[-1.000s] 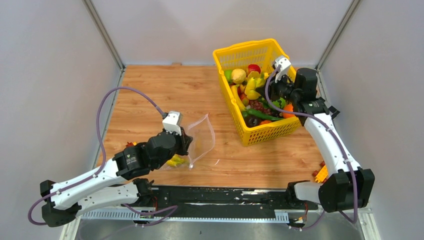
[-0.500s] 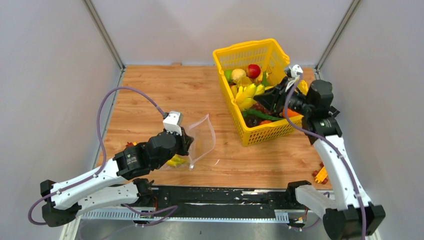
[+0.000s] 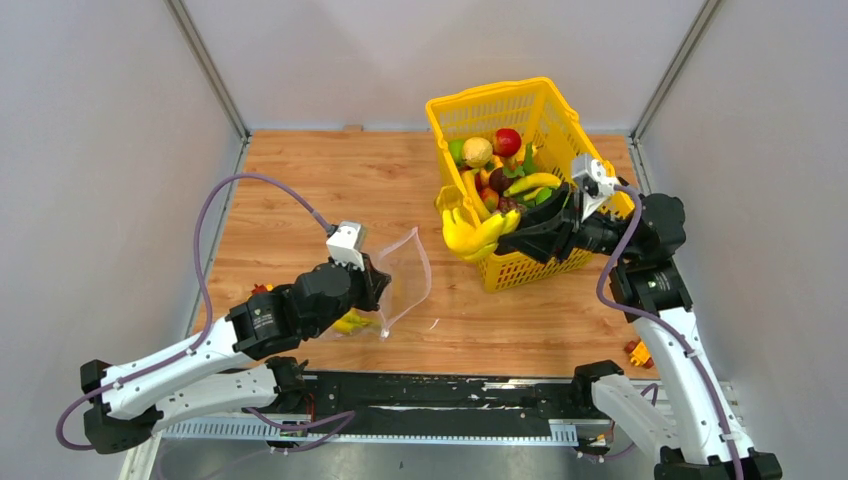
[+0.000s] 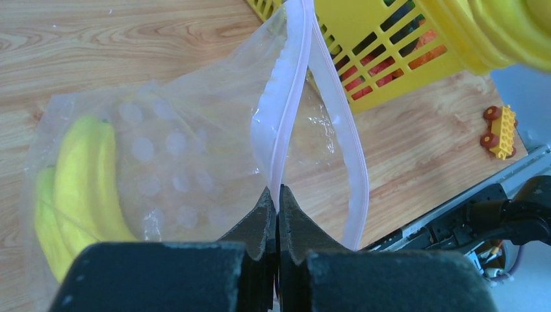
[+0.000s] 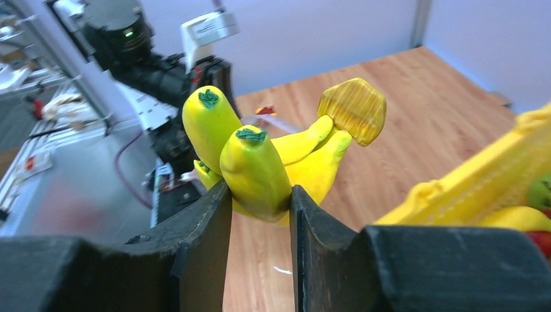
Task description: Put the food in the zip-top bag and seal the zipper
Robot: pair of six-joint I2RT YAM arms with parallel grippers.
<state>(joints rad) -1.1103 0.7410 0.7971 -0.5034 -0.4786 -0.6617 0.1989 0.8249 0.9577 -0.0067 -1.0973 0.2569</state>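
Holding one glossy yellow banana bunch [image 5: 260,170] clamped between them, the right fingers [image 5: 209,227] hang just beside one yellow basket [image 3: 497,102]. The left fingers [image 4: 262,224] are clenched on the whitish zipper [image 4: 286,127] of one clear, crinkly zip-top bag [image 4: 185,156]. Two bananas [image 4: 81,175] lie inside, to their left.

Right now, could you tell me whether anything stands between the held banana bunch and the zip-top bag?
Nothing visible does: only bare tabletop lies between the banana bunch in the right hand and the zip-top bag, whose mouth the left hand holds open.
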